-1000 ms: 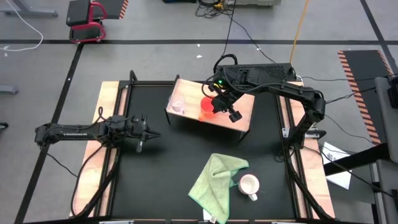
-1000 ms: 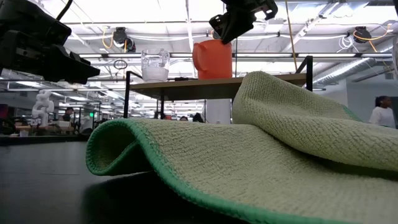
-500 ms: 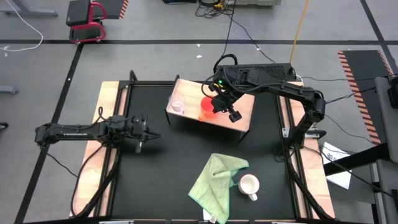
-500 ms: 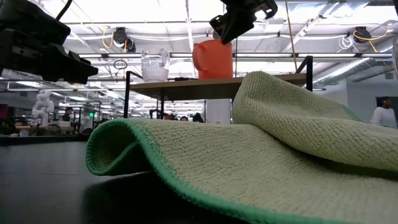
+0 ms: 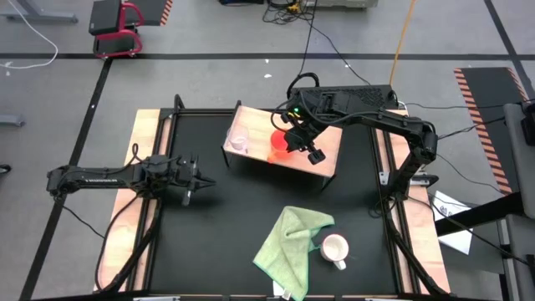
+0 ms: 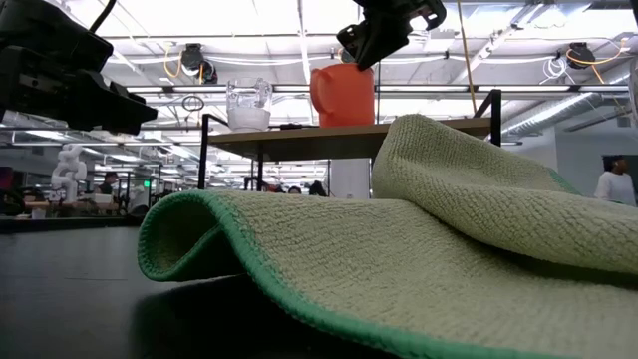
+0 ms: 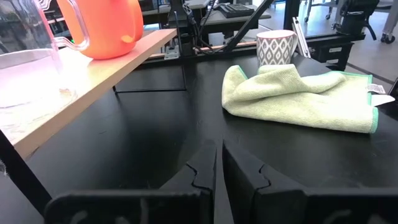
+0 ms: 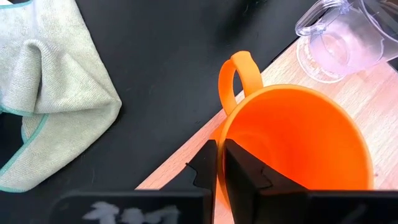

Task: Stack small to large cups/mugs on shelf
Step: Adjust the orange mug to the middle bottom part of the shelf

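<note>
Black tabletop (image 5: 217, 234) with wooden side strips fills the high view, and at its left the left gripper (image 5: 194, 181) waits with jaws pressed together, well apart from everything. On the shelf (image 5: 322, 155) at the far middle, the clear glass cup (image 5: 240, 142) stands just left of the orange mug (image 5: 278, 145), whose rim the right gripper (image 5: 303, 142) pinches from above. Near the front, the white mug (image 5: 335, 248) stands beside the green cloth (image 5: 287, 238), on the right arm's side, so that arm looks nearer for fetching it.
</note>
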